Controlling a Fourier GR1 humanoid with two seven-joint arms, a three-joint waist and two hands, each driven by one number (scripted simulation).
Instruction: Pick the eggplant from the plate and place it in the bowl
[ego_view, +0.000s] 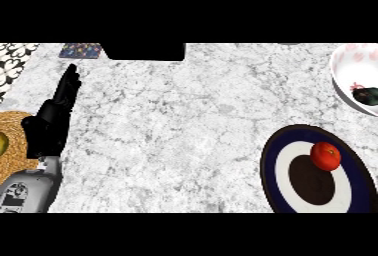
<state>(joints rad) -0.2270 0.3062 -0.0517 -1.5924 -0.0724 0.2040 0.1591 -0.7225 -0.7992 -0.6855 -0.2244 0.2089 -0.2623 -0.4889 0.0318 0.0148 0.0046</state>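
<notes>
Marble, white with grey veins, covers the surface (184, 130). At its right a dark blue plate (277, 175) with a white ring and a dark centre lies partly cut by the lower edge. A red tomato (325, 155) sits on the plate, toward its upper right part. Beyond the plate, at the upper right corner, a white bowl (341, 70) with pink flower marks is cut by the right edge. A dark thing, the eggplant (367, 95), lies inside the bowl against its lower wall; only part of it shows.

At the left the left robot hand (50, 120) rests over the surface, fingers straight and pointing away toward the far edge, holding nothing. Its grey forearm (26, 192) comes in from the lower left corner. Beside it, at the left edge, lies a woven tan mat (13, 150) with a yellow-green thing (3, 142) on it, mostly out of view. The right robot hand does not show.

A black box (145, 51) stands at the far edge, with a small patterned tile (80, 50) just left of it.
</notes>
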